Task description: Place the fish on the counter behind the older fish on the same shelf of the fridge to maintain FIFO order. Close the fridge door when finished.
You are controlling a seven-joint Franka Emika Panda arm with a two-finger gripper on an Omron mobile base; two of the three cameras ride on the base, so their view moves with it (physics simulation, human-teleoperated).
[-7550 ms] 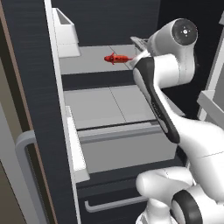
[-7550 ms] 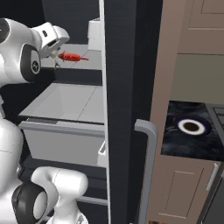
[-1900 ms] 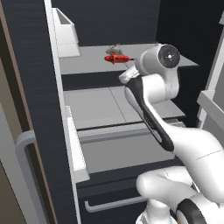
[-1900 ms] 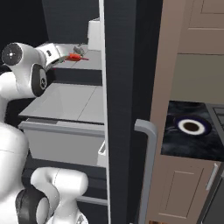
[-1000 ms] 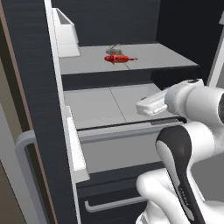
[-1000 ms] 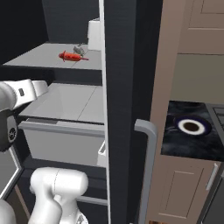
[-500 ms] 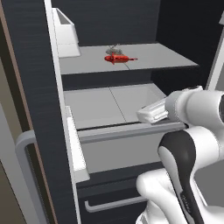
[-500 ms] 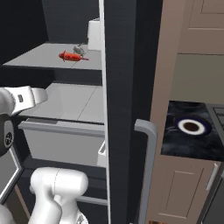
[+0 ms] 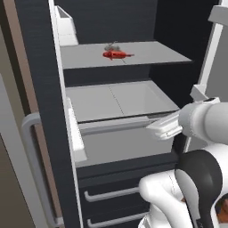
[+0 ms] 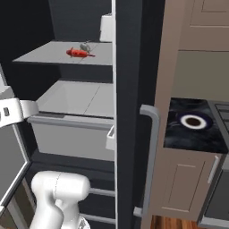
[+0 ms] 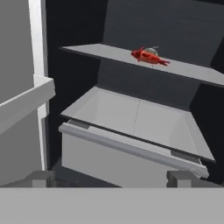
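The silver-grey fish (image 9: 111, 46) (image 10: 85, 46) (image 11: 152, 50) lies on the light-grey shelf (image 9: 151, 53) (image 11: 194, 71) of the open fridge (image 9: 42, 89), right behind the older fish (image 9: 116, 54) (image 10: 78, 53) (image 11: 146, 56), which is bright red. Both lie flat, close together. My gripper (image 9: 153, 129) (image 11: 111, 178) hangs outside the fridge at drawer height, well below and in front of the shelf. It is open, with nothing between its fingertips (image 11: 41, 177). The black marble counter (image 10: 179, 136) shows to the right of the fridge.
A grey box-like drawer (image 9: 120, 129) (image 11: 131, 144) juts out under the shelf, just ahead of the gripper. Both fridge doors (image 9: 31, 147) (image 10: 132, 112) stand open with grey bar handles. A dark round dish (image 10: 193, 120) sits on the counter. A white door bin (image 9: 64, 26) is at upper left.
The arm has drawn back out of the fridge and dropped from shelf height to drawer height, its gripper open and empty. The silver-grey fish stays behind the red one on the shelf.
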